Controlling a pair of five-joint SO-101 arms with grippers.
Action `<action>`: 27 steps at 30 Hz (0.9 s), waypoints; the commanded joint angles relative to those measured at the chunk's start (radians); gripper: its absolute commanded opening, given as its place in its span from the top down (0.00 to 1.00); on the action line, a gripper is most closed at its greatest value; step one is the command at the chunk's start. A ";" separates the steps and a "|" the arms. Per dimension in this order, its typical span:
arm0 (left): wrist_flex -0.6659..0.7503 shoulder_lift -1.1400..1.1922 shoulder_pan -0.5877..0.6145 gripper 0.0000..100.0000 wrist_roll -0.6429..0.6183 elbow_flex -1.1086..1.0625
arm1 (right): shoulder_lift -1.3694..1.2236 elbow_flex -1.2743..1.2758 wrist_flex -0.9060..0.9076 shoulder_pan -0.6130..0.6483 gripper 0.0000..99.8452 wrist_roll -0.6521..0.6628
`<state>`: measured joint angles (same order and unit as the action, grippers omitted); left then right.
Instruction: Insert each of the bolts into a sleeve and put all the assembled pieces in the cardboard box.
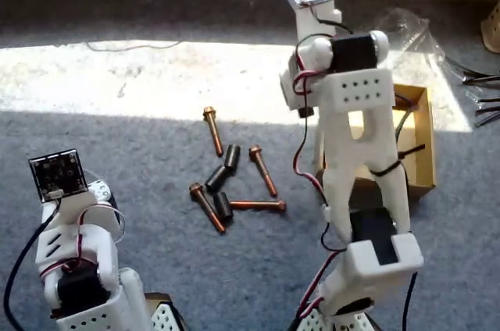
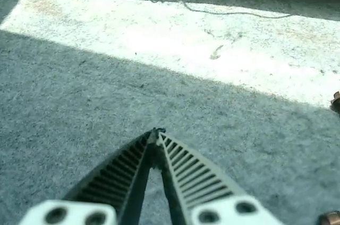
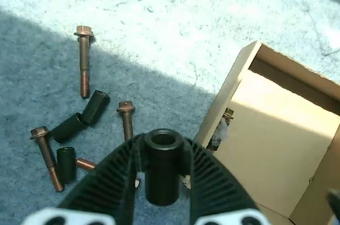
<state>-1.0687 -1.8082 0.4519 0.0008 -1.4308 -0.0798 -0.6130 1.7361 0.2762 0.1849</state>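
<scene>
My right gripper [image 3: 161, 174] is shut on a black sleeve [image 3: 161, 164], held upright above the carpet just beside the cardboard box [image 3: 276, 145] [image 1: 422, 140]. A bolt head [image 3: 227, 114] shows at the box's near wall. Copper bolts lie loose on the carpet [image 1: 212, 129] [image 1: 263, 169] [image 1: 207, 206], one of them [image 1: 256, 205] lying crosswise. Black sleeves [image 1: 232, 157] [image 1: 218, 178] [image 1: 223, 205] lie among them. In the right wrist view the same bolts [image 3: 84, 60] [image 3: 126, 119] [image 3: 47, 156] and sleeves [image 3: 94, 106] [image 3: 66, 128] appear. My left gripper [image 2: 155, 133] is shut and empty over bare carpet, away from the pile.
The left arm [image 1: 78, 261] sits at the near left corner. A sunlit strip [image 1: 156, 81] crosses the grey carpet behind the parts. A clear plastic bag [image 1: 406, 30] and dark cables [image 1: 478, 97] lie at the far right.
</scene>
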 commanded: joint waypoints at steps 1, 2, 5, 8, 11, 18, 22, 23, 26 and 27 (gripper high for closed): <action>0.006 -0.010 -0.073 0.99 0.084 0.013 | 0.193 0.002 0.016 -0.002 1.00 -0.006; 0.006 -0.010 -0.097 0.99 0.107 0.012 | 0.234 0.024 0.016 -0.001 1.00 -0.006; 0.005 -0.010 -0.153 0.99 0.118 0.013 | 0.366 0.116 0.015 0.054 1.00 -0.002; -0.005 -0.008 -0.194 0.99 0.126 0.018 | 0.495 0.239 -0.002 0.096 1.00 -0.006; -0.038 -0.008 -0.243 0.99 0.178 0.030 | 0.618 0.367 -0.054 0.108 1.00 -0.008; -0.080 -0.002 -0.305 0.99 0.192 0.073 | 0.852 0.720 -0.219 0.105 1.00 -0.008; -0.074 0.096 -0.305 0.99 0.219 0.122 | 0.955 0.895 -0.298 0.105 1.00 -0.009; -0.072 0.137 -0.306 0.99 0.219 0.143 | 0.978 0.938 -0.317 0.105 1.00 -0.009; -0.068 0.260 -0.308 0.99 0.222 0.222 | 1.038 1.056 -0.381 0.105 1.00 -0.009; -0.063 0.298 -0.320 0.99 0.222 0.246 | 1.056 1.098 -0.409 0.105 1.00 -0.009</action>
<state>-1.1439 -1.6563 0.1649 0.2156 -1.3142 0.9114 0.4120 1.4093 0.3744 0.1849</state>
